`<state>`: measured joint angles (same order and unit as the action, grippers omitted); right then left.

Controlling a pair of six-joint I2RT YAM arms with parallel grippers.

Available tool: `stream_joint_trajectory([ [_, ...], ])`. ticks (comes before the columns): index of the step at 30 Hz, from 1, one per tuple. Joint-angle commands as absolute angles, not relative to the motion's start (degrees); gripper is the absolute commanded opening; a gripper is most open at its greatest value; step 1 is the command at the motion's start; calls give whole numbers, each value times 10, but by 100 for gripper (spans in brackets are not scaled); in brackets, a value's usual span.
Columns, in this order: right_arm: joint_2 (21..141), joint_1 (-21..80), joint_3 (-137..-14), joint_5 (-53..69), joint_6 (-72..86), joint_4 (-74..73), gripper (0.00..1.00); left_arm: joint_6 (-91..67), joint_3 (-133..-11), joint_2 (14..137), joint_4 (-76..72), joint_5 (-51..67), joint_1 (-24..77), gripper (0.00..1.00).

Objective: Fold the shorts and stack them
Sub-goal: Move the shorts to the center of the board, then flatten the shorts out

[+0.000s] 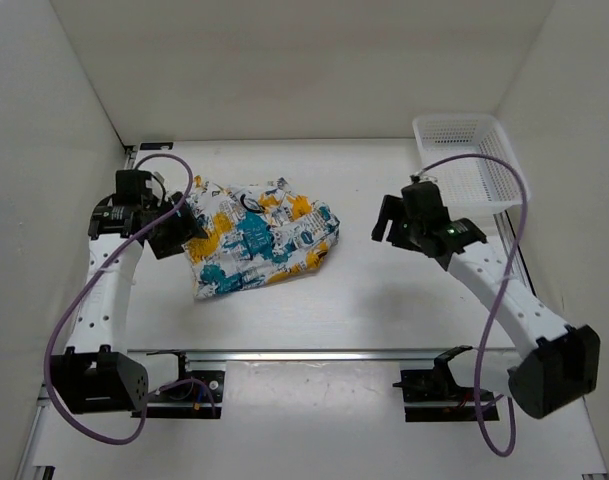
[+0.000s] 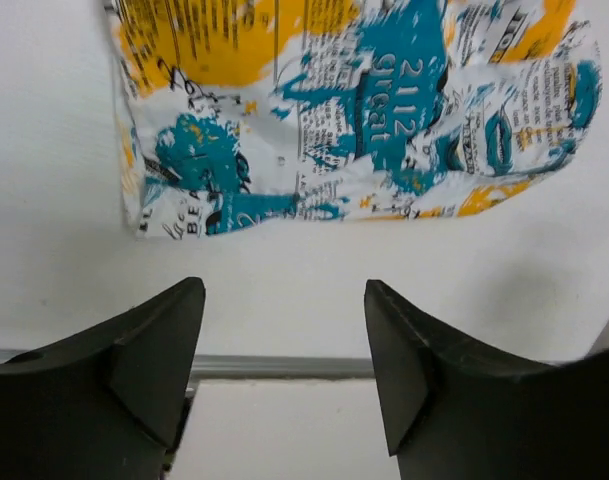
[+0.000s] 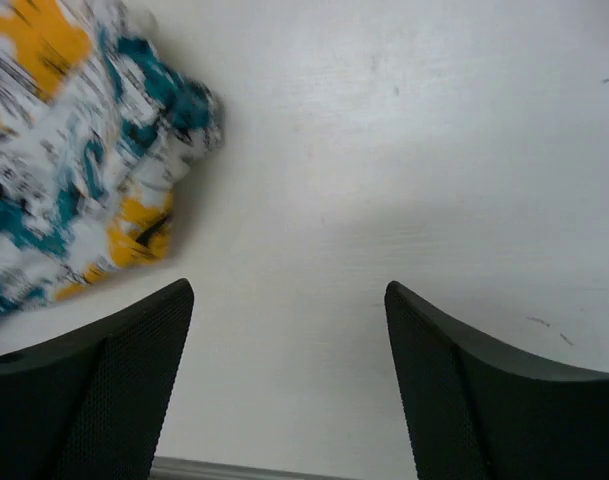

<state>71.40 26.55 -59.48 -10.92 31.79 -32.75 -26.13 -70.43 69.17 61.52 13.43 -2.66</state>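
I see only 1 pair of shorts (image 1: pixel 259 240), lying on the counter (image 1: pixel 384 300) well to the left of the basket (image 1: pixel 454 122) and a little nearer to me than it. The cloth looks gathered into a compact, uneven patch with wrinkles and a ragged right edge. I judge the fold to be rough at best and not finished. There is no neat pile anywhere, so tidying the fold and stacking are left to do. The basket looks empty from above.

My left fingers (image 1: pixel 179 235) are on the side of the shorts away from the basket, right at the cloth's edge in the top view. In my left wrist view they are spread wide with only bare counter between them, and I cannot tell whether they touch the cloth.

My right fingers (image 1: pixel 389 222) are between the shorts and the basket, apart from both. They are also spread wide, holding nothing and touching nothing.
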Motion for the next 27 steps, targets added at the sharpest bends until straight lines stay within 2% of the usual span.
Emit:
stream_joint_trajectory([
  [1, 650, 255, -637, -162, 313, -309, 79, -250, -771, 644, 611, 79, -25, 73],
  [2, 662, 255, -648, -150, 308, -321, 59, -250, -780, 650, 611, 69, -25, 55],
  [3, 675, 255, -671, -138, 308, -328, 22, -250, -794, 662, 624, 51, -25, 20],
  [4, 707, 255, -683, -101, 308, -336, 9, -250, -794, 668, 632, 46, -25, 10],
  [5, 726, 255, -693, -74, 308, -342, 0, -256, -794, 668, 632, 46, -25, 10],
  [8, 789, 255, -700, 39, 317, -321, 0, -290, -718, 660, 626, 61, -25, 10],
  [9, 804, 255, -700, 73, 331, -298, 5, -302, -692, 655, 621, 62, -25, 16],
  [10, 831, 255, -694, 126, 331, -287, 28, -325, -637, 650, 602, 83, -25, 27],
  [11, 843, 255, -694, 146, 331, -277, 41, -334, -608, 643, 590, 99, -25, 60],
  [13, 873, 255, -700, 179, 337, -253, 78, -366, -527, 643, 563, 140, -25, 91],
  [14, 882, 255, -700, 179, 337, -253, 81, -376, -505, 643, 535, 149, -25, 100],
  [19, 950, 244, -740, 216, 337, -248, 89, -401, -458, 706, 482, 135, -15, 100],
  [25, 1035, 223, -746, 262, 352, -204, 88, -408, -463, 792, 443, 109, -15, 100],
  [27, 1062, 223, -772, 256, 352, -204, 85, -413, -468, 824, 427, 91, -15, 95],
])
